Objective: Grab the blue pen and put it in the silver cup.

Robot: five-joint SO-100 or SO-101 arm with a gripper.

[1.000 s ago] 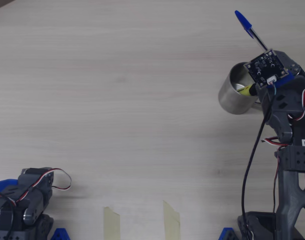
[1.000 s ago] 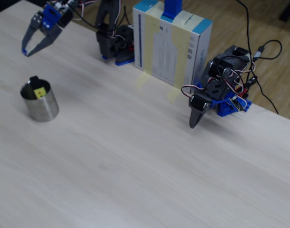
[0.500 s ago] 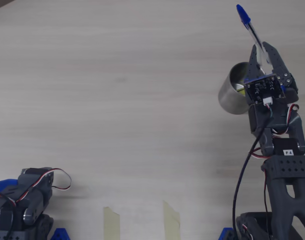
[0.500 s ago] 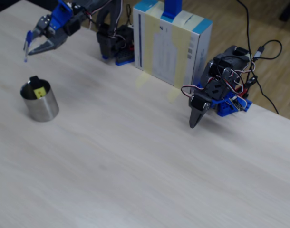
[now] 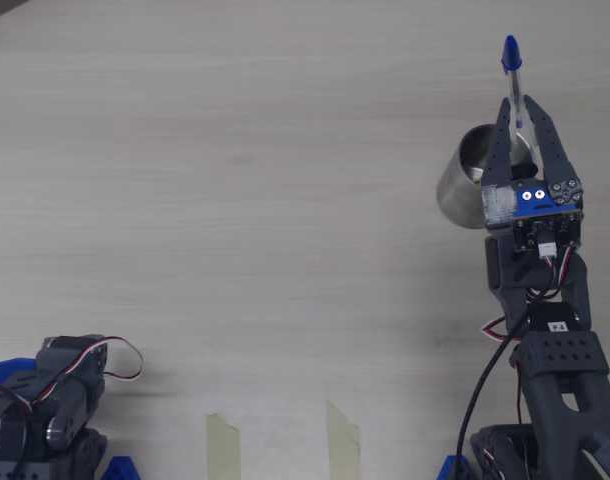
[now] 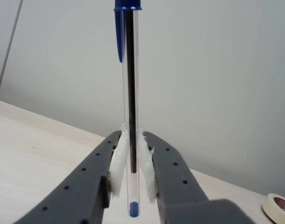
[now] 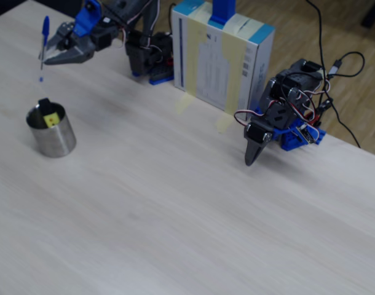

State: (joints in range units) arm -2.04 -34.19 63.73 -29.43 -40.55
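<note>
While arm reaches level, end effector (image 7: 47, 56) clamps blue pen (image 7: 44, 43) upright above silver cup (image 7: 52, 136).

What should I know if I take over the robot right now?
Gripper: shut on the blue pen, pinched low on its barrel between the white pads.
Pen: upright in the air, cap up, above the silver cup.
Cup: standing on the table, small yellow and black bits inside.
Done: pen grabbed and lifted.
Left: line it up over the cup's mouth, lower, let go.
</note>
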